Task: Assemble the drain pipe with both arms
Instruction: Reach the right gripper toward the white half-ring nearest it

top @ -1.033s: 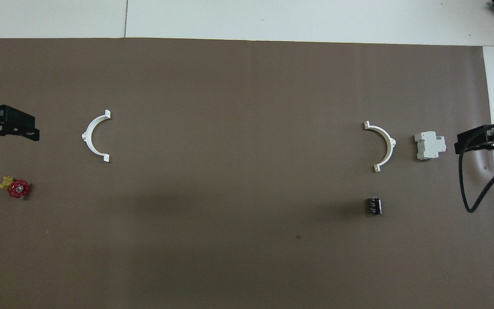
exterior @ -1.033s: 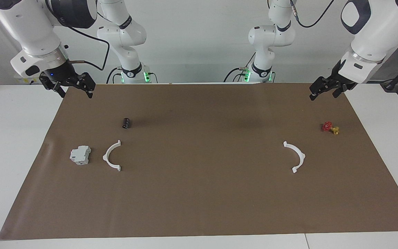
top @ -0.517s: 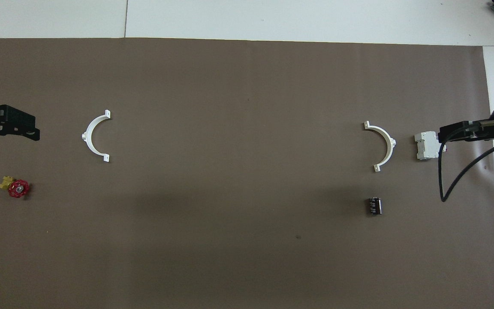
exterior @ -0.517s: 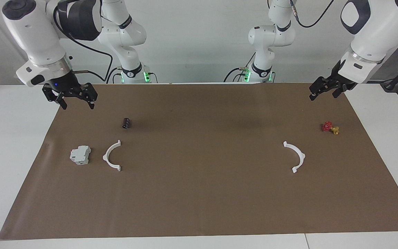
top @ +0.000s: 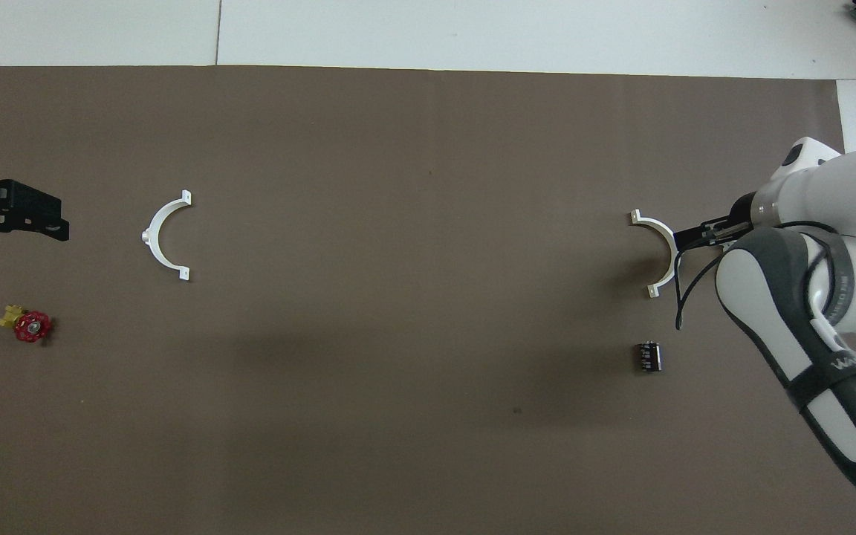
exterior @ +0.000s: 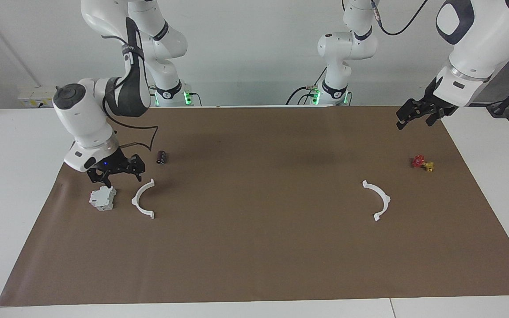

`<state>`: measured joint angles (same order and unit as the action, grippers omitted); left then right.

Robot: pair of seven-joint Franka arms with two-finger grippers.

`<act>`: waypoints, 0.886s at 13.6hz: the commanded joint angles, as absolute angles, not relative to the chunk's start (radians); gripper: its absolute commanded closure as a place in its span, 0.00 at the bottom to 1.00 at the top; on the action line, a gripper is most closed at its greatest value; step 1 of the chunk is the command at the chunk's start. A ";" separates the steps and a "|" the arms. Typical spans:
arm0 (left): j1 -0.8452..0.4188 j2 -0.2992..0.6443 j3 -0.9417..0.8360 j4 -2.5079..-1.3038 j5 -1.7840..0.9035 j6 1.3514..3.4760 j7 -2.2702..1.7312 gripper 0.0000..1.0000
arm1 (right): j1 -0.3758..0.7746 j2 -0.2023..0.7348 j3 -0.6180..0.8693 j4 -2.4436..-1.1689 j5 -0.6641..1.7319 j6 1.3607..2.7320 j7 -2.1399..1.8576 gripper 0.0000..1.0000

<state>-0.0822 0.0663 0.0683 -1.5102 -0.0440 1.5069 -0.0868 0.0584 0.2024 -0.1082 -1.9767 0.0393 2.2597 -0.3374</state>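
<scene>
half-rings of the drain pipe lie flat on the brown mat, well apart, not yet joined. one half-ring toward the right arm's end, arc bulging toward the grey-white block just beside it, end tabs lined up along the near-far direction. right gripper low, fingers spread, holding nothing, over the mat just robot-side of block and half-ring; clearly the nearer arm for this piece. other half-ring toward the left arm's end, near the red-and-yellow valve. left gripper raised over the mat corner, fingers apart, empty, waiting. small black cylinder close by the right half-ring, nearer the robots
</scene>
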 commanded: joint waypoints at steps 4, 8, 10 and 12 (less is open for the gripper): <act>-0.080 0.021 0.066 -1.578 -0.038 1.551 -0.074 0.00 | 0.040 0.265 -0.103 -2.071 0.067 2.441 -0.436 0.02; -0.081 0.020 0.066 -1.585 -0.038 1.555 -0.074 0.00 | 0.019 0.302 -0.103 -2.071 0.188 2.453 -0.566 0.20; -0.080 0.020 0.066 -1.583 -0.038 1.555 -0.074 0.00 | 0.017 0.311 -0.103 -2.071 0.192 2.470 -0.603 0.59; -0.080 0.020 0.066 -1.585 -0.038 1.554 -0.074 0.00 | 0.018 0.318 -0.104 -2.071 0.192 2.483 -0.598 0.93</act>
<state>-0.0823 0.0531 0.0672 -1.5419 -0.0440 1.5304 -0.0864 0.0280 0.3105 -0.1120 -2.0634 0.1615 2.4493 -0.5611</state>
